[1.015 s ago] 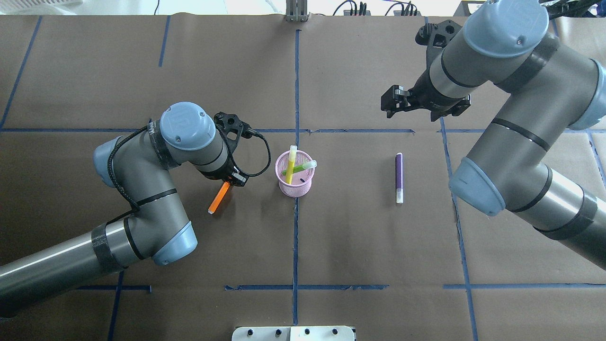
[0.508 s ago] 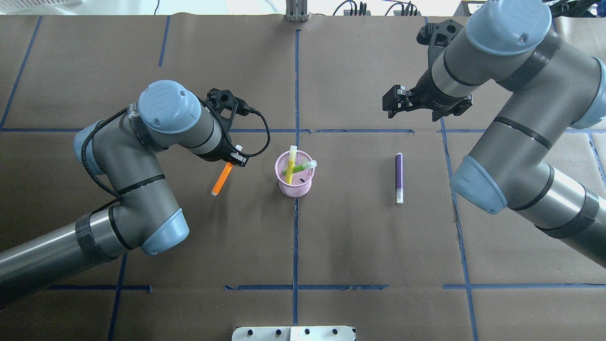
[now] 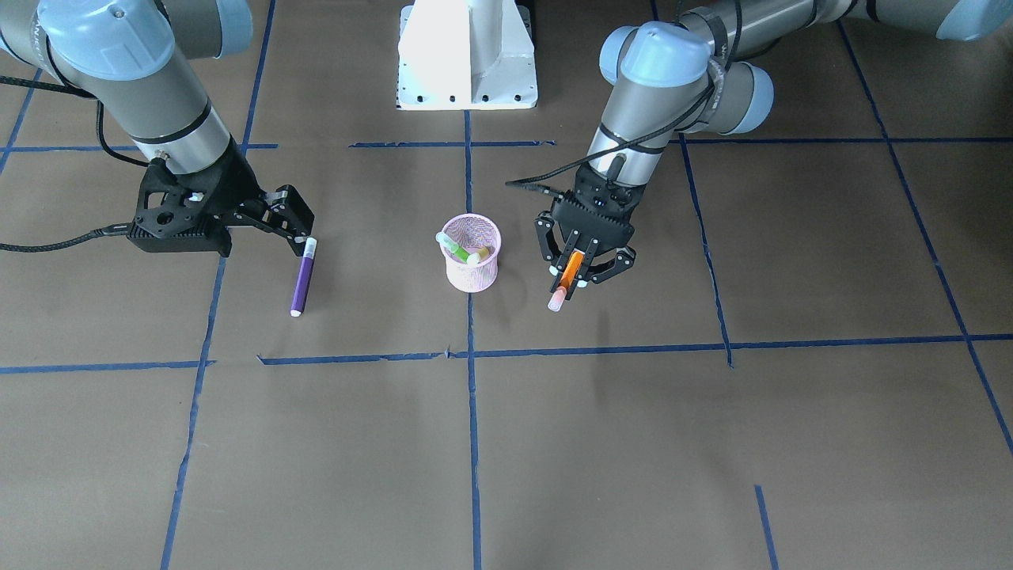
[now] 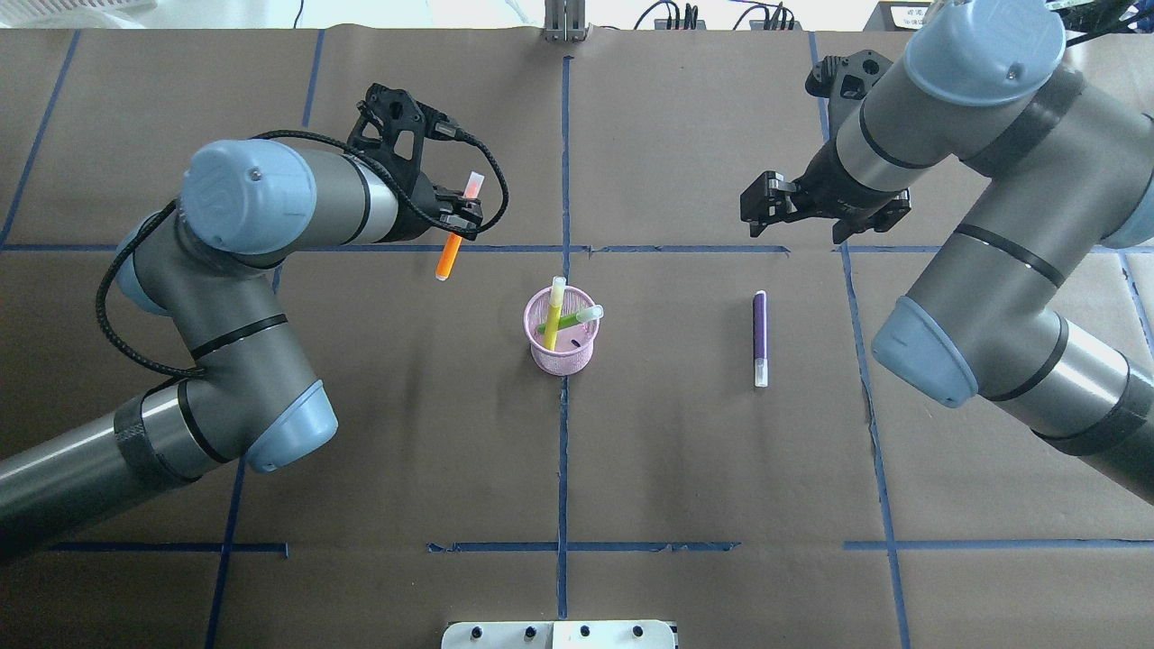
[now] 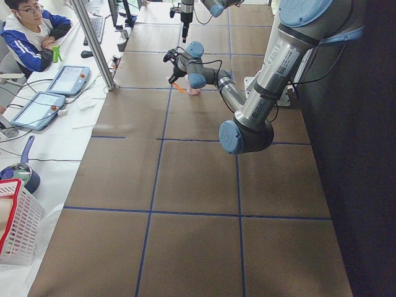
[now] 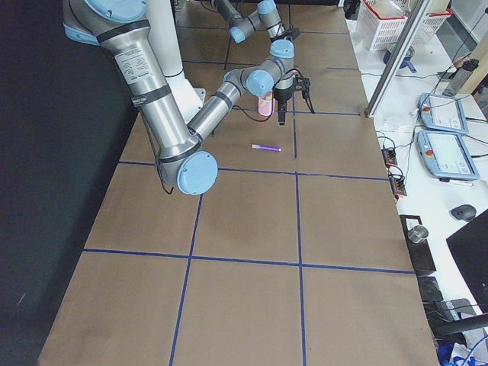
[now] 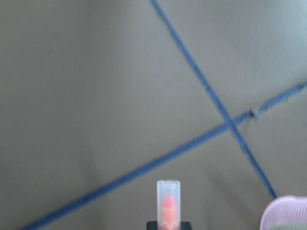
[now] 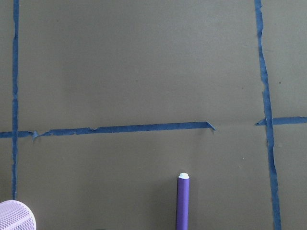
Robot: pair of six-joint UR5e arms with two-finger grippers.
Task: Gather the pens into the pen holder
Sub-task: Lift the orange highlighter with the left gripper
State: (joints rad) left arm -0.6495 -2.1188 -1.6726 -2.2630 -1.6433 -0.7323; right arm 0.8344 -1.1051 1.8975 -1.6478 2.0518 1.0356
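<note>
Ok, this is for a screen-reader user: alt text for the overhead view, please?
The left gripper holds an orange pen in its jaws, up and left of a pink pen holder with two pens inside. A purple pen lies on the table to the holder's right, near the open right gripper.

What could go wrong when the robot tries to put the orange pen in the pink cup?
1. The orange pen hangs tilted in the left gripper, so it might hit the rim of the pink cup and tip the cup over.
2. Two pens lean across the cup's opening, so the orange one may bump them and not go in.
3. The purple pen lies on the table and might roll when the open right gripper goes for it.
</note>
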